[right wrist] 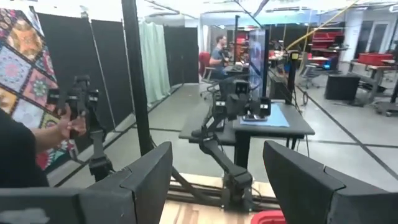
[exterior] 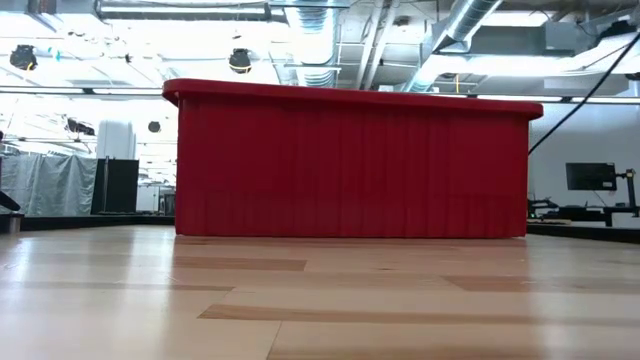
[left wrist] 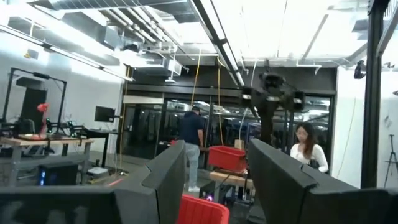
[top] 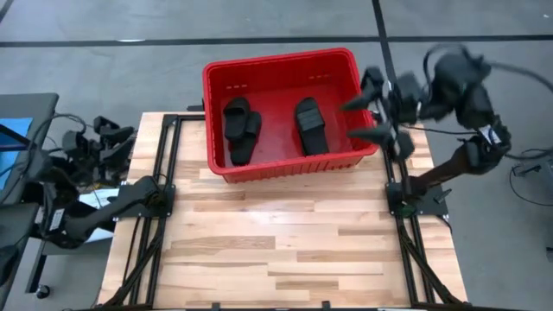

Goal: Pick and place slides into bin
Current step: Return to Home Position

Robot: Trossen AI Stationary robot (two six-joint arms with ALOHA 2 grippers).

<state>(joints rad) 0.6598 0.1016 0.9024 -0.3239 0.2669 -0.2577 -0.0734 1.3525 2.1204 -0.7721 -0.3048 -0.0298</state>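
Observation:
The red bin stands at the table's far middle; the low view shows its near wall. Black slides lie on its floor: overlapping ones at its left and one at its right. My right gripper is open and empty, over the bin's right rim and raised, its fingers pointing toward the bin; its wrist view shows nothing between the fingers. My left gripper waits off the table's far left corner, open and empty.
Bare wooden tabletop stretches from the bin to the near edge. Black frame rails run along both sides of the table. People stand in the room beyond; a person's hand shows near a stand.

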